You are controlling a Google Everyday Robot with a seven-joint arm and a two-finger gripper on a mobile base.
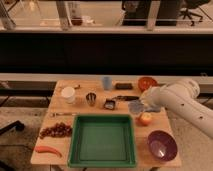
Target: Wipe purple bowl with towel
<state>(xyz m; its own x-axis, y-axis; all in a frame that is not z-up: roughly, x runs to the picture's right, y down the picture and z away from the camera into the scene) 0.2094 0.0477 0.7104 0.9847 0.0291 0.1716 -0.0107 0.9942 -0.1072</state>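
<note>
From my remote seat the largest thing in the feed is the wooden surface, and I place everything else by the green tray at its front middle. The white arm comes in from the right and crosses behind the tray's far right corner. The purple bowl sits upright just to the right of the tray's near right corner, apart from the arm and with its inside bare.

A cluster of dark red fruit lies just left of the tray. An orange bowl stands well behind the tray's right end. A white cup stands behind the tray's far left corner, and a light blue cup stands well behind the tray's middle.

The end effector hangs just behind the tray's far right corner. A pale blue-grey lump, perhaps the towel, sits against its tip. I cannot tell how far open the end effector is, or whether it has that lump in hold.

A round orange-red fruit rests beside the tray's right rim, below the arm's end. A small metal cup and a small dark object stand just behind the tray. A thin red-orange vegetable lies left of the tray's near corner.
</note>
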